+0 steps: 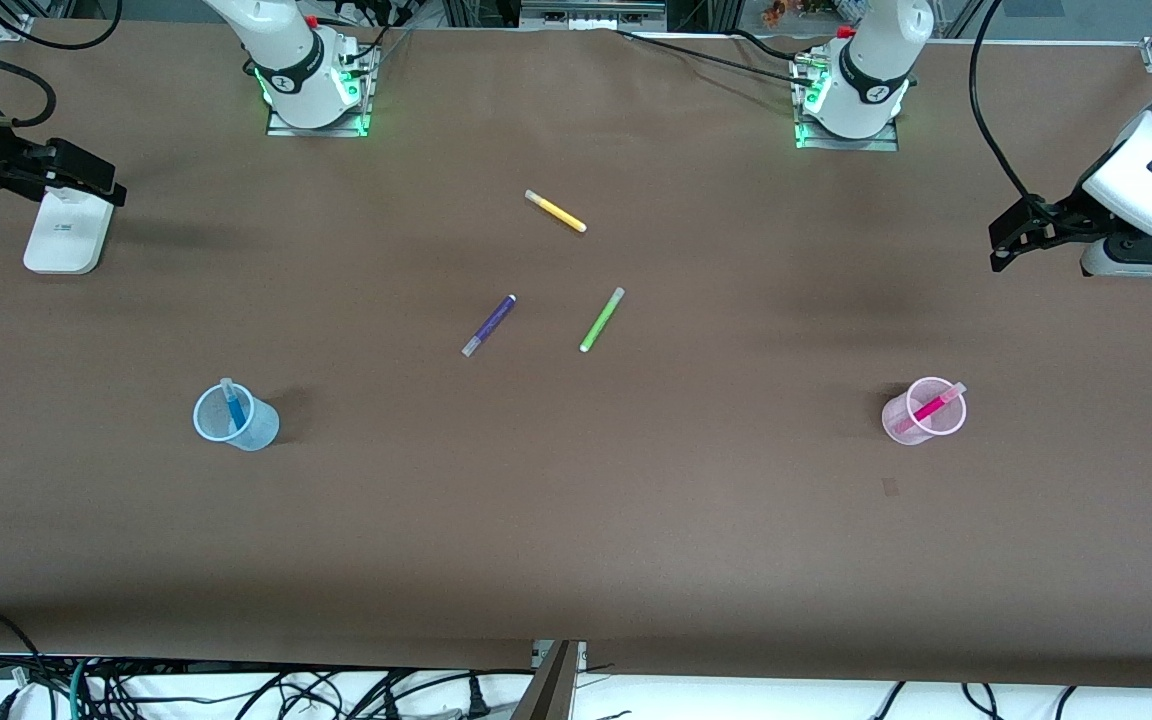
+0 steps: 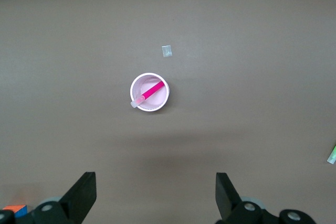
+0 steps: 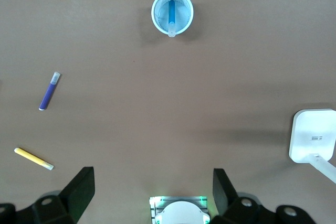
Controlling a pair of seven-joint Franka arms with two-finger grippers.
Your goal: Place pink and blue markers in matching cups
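The pale pink cup (image 1: 924,410) stands upright toward the left arm's end of the table, with the pink marker (image 1: 929,408) leaning inside it. Both show in the left wrist view, cup (image 2: 160,103) and marker (image 2: 149,92). The pale blue cup (image 1: 236,417) stands toward the right arm's end with the blue marker (image 1: 234,408) inside it. They show in the right wrist view, cup (image 3: 184,11) and marker (image 3: 171,14). My left gripper (image 1: 1004,245) (image 2: 156,195) is open and empty, high over the table's edge. My right gripper (image 1: 96,180) (image 3: 152,192) is open and empty, high over its end.
A yellow pen (image 1: 556,212), a purple pen (image 1: 489,325) and a lime-green pen (image 1: 602,319) lie mid-table. A white device (image 1: 68,231) sits under the right gripper. A small tape scrap (image 1: 890,487) lies near the pink cup.
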